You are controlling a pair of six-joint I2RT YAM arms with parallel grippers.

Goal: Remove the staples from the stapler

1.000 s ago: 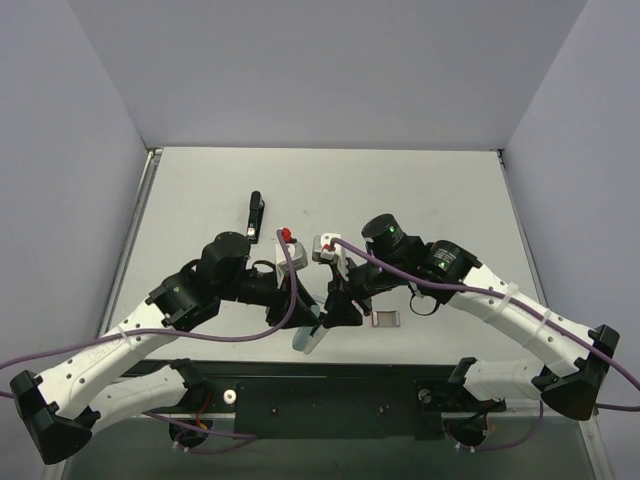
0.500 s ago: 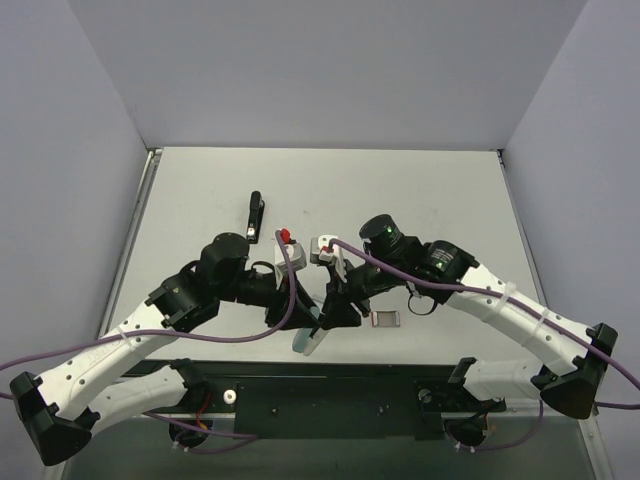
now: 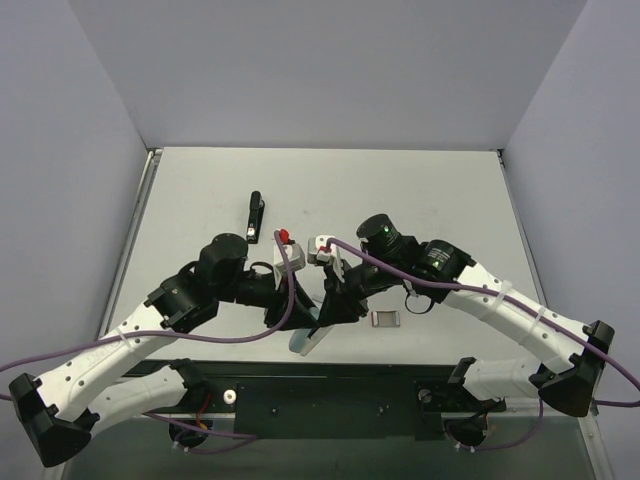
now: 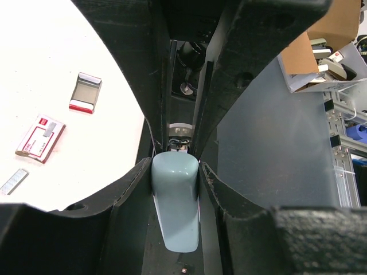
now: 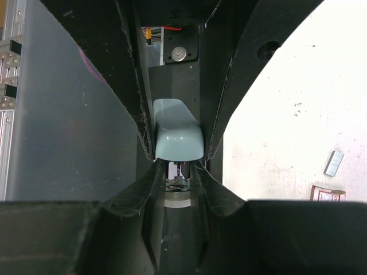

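A pale blue-grey stapler (image 3: 306, 339) is held off the table between both grippers near the front edge. My left gripper (image 4: 175, 167) is shut on the stapler's rounded top cover (image 4: 175, 200). My right gripper (image 5: 179, 173) faces it and is shut on the stapler's lower metal part (image 5: 178, 184), under the cover (image 5: 177, 134). In the top view the left gripper (image 3: 298, 312) and right gripper (image 3: 332, 310) meet tip to tip. A short silver-grey strip of staples (image 4: 14, 181) lies on the table; it also shows in the right wrist view (image 5: 334, 162).
A small red-and-white box (image 4: 40, 134) and a small grey-framed box (image 4: 86, 93) lie near the strip; the grey-framed box also shows in the top view (image 3: 385, 319). A black elongated tool (image 3: 256, 216) lies further back on the left. The table's front edge is just below the stapler.
Both grippers and the stapler have barely moved. The left grip on the stapler is unchanged; the right gripper has closed further onto it.
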